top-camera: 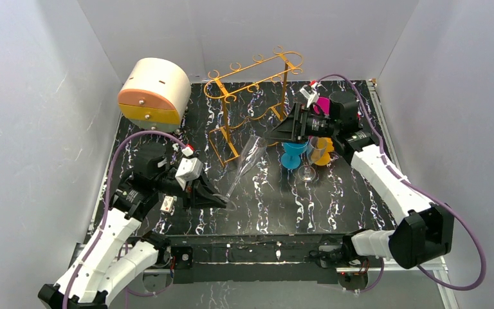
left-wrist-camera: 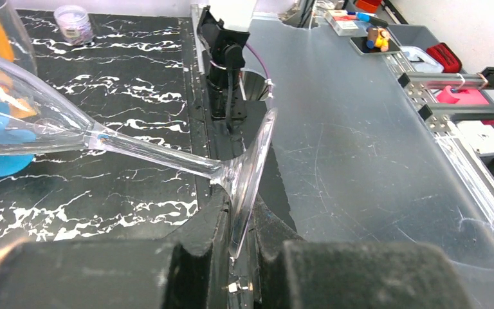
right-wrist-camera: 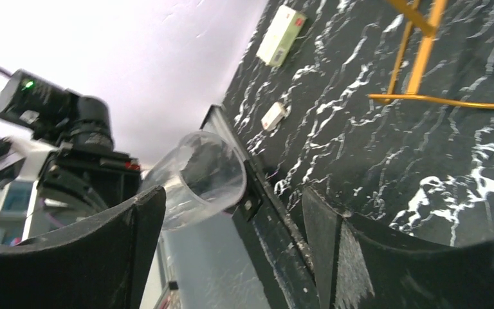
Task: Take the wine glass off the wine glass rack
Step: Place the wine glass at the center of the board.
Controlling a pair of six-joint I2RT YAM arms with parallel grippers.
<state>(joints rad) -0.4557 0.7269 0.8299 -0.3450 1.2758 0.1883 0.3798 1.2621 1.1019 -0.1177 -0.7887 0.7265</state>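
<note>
With left pincer [top-camera: 213, 198] clamped on glass [top-camera: 244, 167] foot — glass tilted, bowl just beside rack [top-camera: 254, 96] legs — move slow and straight, avoid twisting the thin foot, bring the bowl to right pincer [top-camera: 283, 129], gaping and empty, near the rack.

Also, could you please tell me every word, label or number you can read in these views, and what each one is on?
No text can be read in any view.
Pale box lying on the black marbled mat: it has printing and a red patch, too blurred to read.
Small white tag on the same mat: its markings are too small to read.
</note>
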